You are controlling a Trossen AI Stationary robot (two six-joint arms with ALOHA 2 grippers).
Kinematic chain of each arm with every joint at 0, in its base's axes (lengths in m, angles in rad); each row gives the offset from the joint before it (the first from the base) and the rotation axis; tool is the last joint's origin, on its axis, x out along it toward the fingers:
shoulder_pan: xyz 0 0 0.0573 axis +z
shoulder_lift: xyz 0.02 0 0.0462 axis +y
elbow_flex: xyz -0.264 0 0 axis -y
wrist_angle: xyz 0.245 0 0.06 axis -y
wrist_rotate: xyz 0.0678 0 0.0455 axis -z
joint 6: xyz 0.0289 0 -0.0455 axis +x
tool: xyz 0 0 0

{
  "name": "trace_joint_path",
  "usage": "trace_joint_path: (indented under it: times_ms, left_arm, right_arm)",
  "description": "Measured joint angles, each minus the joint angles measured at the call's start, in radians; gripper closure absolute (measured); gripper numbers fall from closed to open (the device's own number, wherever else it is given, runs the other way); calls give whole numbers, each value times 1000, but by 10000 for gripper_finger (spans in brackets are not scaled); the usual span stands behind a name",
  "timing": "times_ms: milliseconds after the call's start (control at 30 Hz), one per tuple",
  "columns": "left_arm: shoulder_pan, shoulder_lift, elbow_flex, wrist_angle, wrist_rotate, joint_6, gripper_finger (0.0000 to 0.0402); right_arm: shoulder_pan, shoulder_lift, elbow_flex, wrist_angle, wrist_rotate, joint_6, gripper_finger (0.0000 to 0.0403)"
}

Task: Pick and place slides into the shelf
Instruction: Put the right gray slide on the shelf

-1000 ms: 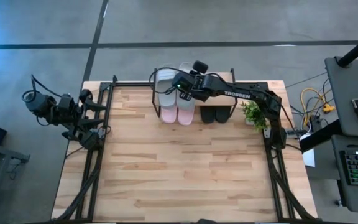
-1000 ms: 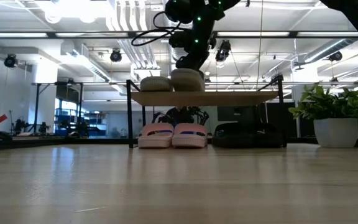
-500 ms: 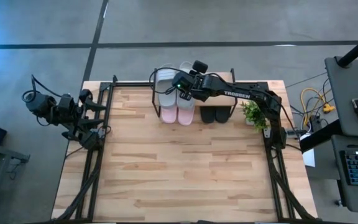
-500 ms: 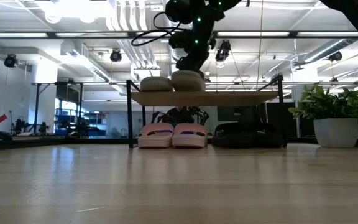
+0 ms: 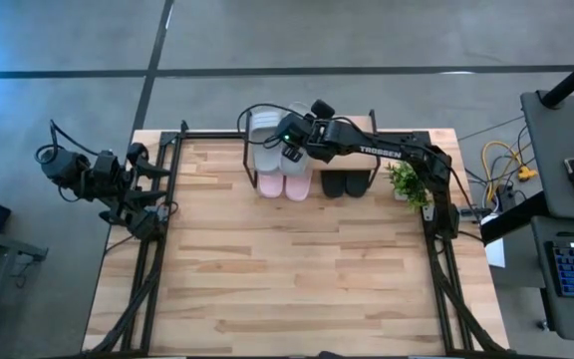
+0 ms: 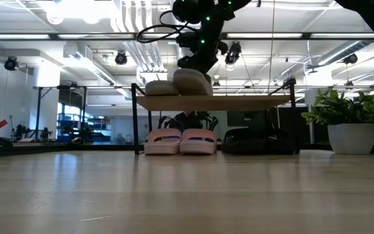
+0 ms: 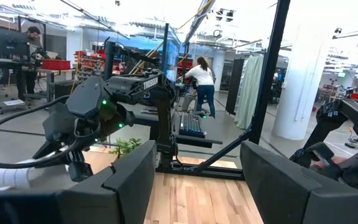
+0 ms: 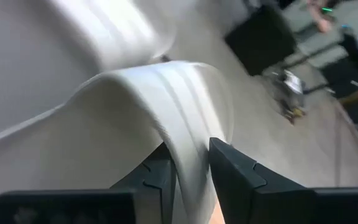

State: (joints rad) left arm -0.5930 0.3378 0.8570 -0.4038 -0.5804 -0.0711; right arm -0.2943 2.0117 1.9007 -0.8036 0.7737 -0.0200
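The shelf (image 5: 352, 125) (image 6: 239, 102) stands at the table's far edge. The two grey-green slides are on its plank: one (image 5: 260, 135) (image 6: 161, 87) lies flat, the other (image 5: 292, 120) (image 6: 191, 82) sits tilted beside it under my right gripper (image 5: 294, 138) (image 6: 198, 64) (image 8: 190, 148), which is shut on it. Under the plank, the pink pair (image 5: 285, 184) (image 6: 180, 140) and the black pair (image 5: 347, 183) (image 6: 255, 140) rest on the tabletop. My left gripper (image 5: 157, 189) (image 7: 197, 180) waits open at the table's left edge. My right gripper pinches the grey-green slide's wide strap (image 8: 185, 124) between its two fingers (image 8: 232, 171), which lie across the strap's arch. It comes from above, slanting in from the table's right. The slide is tilted, with its lower side (image 6: 206, 92) at the plank, close against the other grey-green slide.
A potted plant (image 5: 407, 184) (image 6: 349, 127) stands right of the shelf, under my right arm. Thin black shelf legs (image 6: 136, 123) frame the lower space. The near and middle tabletop (image 5: 287, 269) is bare wood. People stand in the room beyond the table.
My right gripper has moved a little toward the table's left, keeping its hold on the strap. The held grey-green slide, already tilted beside the other one before, has tipped a little further.
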Motion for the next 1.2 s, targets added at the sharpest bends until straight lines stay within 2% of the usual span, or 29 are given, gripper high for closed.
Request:
trace_joint_path:
  times_ms: [67, 267, 467, 1000, 1133, 1200]
  left_arm:
    - [0, 0, 0, 0, 0, 0, 181]
    - [0, 0, 0, -1, 0, 0, 181]
    - [0, -1, 0, -4, 0, 0, 181]
    - [0, -1, 0, -3, 0, 0, 181]
    - [0, -1, 0, -2, 0, 0, 181]
    - [0, -1, 0, 0, 0, 0, 181]
  right_arm:
    - [-1, 0, 0, 1, -42, -30, 305]
    - [-1, 0, -5, 0, -39, -78, 270]
    - [-3, 0, -6, -8, 79, -120, 247]
    - [-3, 0, -10, -8, 81, -104, 241]
    - [-8, 0, -10, -8, 22, -100, 241]
    - [-8, 0, -10, -12, 26, -87, 241]
